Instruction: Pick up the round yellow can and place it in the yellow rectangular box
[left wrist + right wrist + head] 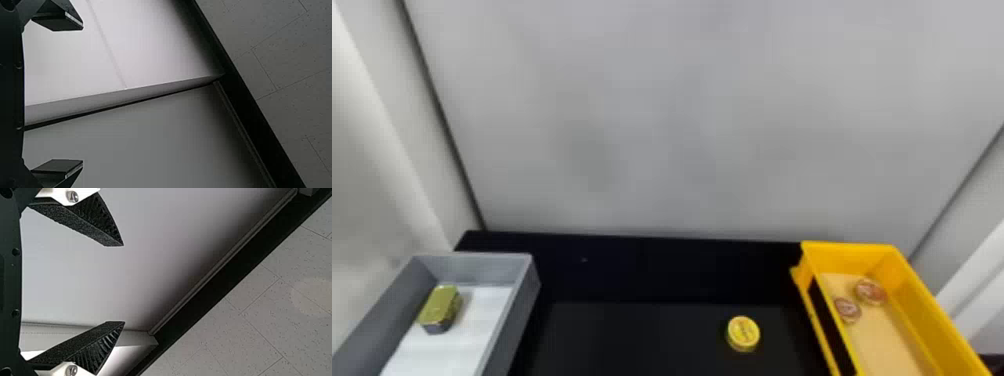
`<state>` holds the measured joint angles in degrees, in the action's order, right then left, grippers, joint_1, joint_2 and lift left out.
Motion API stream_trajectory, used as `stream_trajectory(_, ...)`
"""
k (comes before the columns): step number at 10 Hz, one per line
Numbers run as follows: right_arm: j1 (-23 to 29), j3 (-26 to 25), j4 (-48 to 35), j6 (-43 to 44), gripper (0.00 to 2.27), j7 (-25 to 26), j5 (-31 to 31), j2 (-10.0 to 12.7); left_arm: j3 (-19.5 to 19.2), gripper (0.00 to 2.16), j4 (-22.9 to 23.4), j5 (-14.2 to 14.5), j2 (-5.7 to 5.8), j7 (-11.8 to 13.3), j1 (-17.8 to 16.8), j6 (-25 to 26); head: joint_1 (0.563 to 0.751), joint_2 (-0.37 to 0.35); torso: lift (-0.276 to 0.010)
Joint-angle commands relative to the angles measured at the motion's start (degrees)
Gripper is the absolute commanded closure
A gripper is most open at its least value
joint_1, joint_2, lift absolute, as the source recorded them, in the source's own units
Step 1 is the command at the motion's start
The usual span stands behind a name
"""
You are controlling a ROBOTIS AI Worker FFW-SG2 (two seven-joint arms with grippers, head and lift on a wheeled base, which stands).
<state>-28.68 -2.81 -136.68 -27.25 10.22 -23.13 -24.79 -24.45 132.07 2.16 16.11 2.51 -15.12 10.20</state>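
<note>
Grey walls rise behind a black counter. On a clock centred on the counter as the head view shows it, 12 at the back, the round yellow can sits near 4 o'clock, flat on its base. The yellow rectangular box is at 3 o'clock, with two reddish tins inside.

Both the left hand and the right hand have their fingers spread, nothing between them, facing wall and ceiling. The step in hand looks like the approach to the can; the right hand seems the better choice, being on the box's side.

It should turn down and arrive squarely above the can, pads straddling its middle and low enough to grip the side wall; a shallow pinch on the lid's edge could tip or skid it. Lift above the box's 9 o'clock wall before crossing, then lower the can at 6 o'clock of the tins, releasing close to the floor.
</note>
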Motion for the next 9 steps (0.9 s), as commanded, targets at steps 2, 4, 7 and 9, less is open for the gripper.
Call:
stream_trajectory(2,0.0,0.1,-0.1,0.0,0.06,-0.2,0.0,0.0,0.2,0.06,0.1,0.0,0.07,-0.3,0.2,0.4,0.583,-0.078,-0.009)
stream_trajectory(4,-0.2,0.1,0.0,-0.1,0.06,-0.2,0.2,0.0,0.1,0.06,0.1,0.0,0.16,-0.1,0.2,0.3,0.583,-0.078,-0.009)
stream_trajectory(7,-0.2,0.1,0.0,-0.7,0.06,-0.2,0.6,0.1,0.0,0.06,0.2,0.1,0.07,0.0,0.2,0.3,0.583,-0.078,-0.009)
stream_trajectory(9,-0.6,0.3,-0.1,-6.6,0.05,1.4,5.5,0.5,0.1,0.06,0.2,0.1,0.07,0.0,0.2,0.3,0.583,-0.078,-0.009)
